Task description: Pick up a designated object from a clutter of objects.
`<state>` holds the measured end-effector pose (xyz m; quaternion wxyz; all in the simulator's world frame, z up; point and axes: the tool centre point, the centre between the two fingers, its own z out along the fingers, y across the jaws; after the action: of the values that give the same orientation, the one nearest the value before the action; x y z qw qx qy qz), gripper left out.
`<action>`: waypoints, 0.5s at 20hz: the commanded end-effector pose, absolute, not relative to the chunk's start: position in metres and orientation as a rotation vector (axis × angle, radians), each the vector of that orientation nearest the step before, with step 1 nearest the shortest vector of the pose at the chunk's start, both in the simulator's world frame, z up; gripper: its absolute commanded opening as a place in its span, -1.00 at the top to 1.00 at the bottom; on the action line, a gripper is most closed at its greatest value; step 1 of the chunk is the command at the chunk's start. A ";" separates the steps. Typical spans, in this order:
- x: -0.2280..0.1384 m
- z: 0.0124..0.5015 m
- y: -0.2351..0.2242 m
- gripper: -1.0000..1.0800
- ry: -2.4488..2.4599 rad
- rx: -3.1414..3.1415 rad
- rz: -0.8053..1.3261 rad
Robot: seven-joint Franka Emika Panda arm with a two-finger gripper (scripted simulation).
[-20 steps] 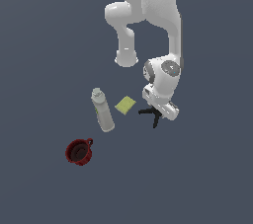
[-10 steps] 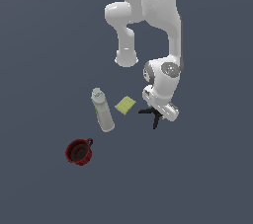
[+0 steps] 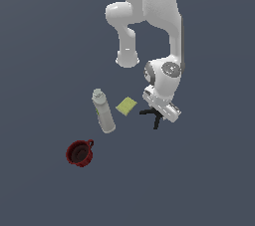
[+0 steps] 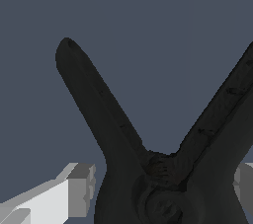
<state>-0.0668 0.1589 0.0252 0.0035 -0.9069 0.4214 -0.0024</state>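
Black spring clamp [image 4: 163, 178], forked handles splayed in a V

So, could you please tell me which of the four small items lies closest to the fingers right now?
The black clamp: it sits directly under the gripper, its forked handles filling the wrist view. The yellow-green block, bottle and red cup lie farther off.

No writing, label, brand or number could be read anywhere, not on any object, not on the arm.
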 end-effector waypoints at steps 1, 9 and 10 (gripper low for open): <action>-0.067 0.030 0.156 1.00 1.321 -2.841 -0.010; -0.074 0.058 0.132 1.00 1.322 -2.840 -0.006; -0.076 0.064 0.128 1.00 1.322 -2.840 -0.006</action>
<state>-0.0747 0.1342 0.0555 0.0037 -0.9067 0.4217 -0.0014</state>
